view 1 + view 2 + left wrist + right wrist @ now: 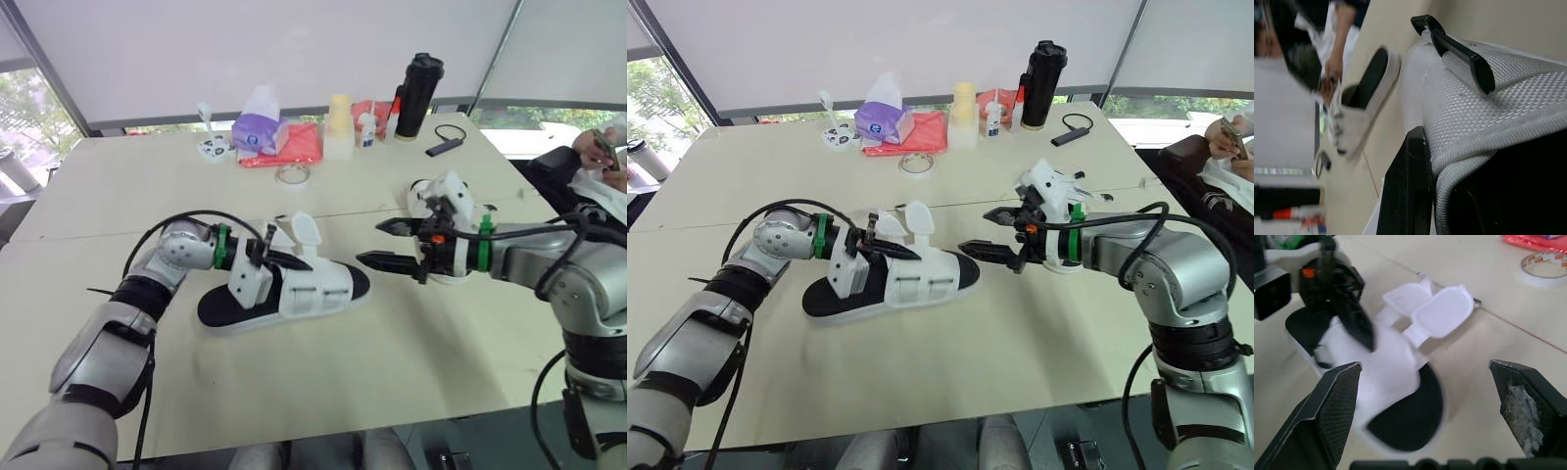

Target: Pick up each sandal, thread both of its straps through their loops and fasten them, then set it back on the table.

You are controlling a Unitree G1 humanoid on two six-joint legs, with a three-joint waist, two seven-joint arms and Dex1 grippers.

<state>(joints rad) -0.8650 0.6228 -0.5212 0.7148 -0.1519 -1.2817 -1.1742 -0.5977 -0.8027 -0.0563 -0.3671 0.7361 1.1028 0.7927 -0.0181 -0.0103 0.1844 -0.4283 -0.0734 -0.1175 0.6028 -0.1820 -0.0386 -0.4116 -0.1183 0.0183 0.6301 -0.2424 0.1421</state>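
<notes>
Above the front of the bench (pixel 411 362) hangs a white sandal (pixel 323 289) with a black sole, toe pointing to the robot's right. The left tool (pixel 284 253) is clamped on the sandal's white mesh upper at the heel end, one black finger over the top of the fabric and the other under it. Both straps (pixel 1442 311) are undone and stick up like little flaps. The right tool (pixel 392 245) hangs just past the toe, fingers wide apart, not touching anything. The second sandal (pixel 1048 186) sits on the bench right behind that arm. Further back there's a tape roll (pixel 292 174), a red cloth (pixel 299 147), a tissue pack (pixel 260 132) and a black bottle (pixel 419 93).
</notes>
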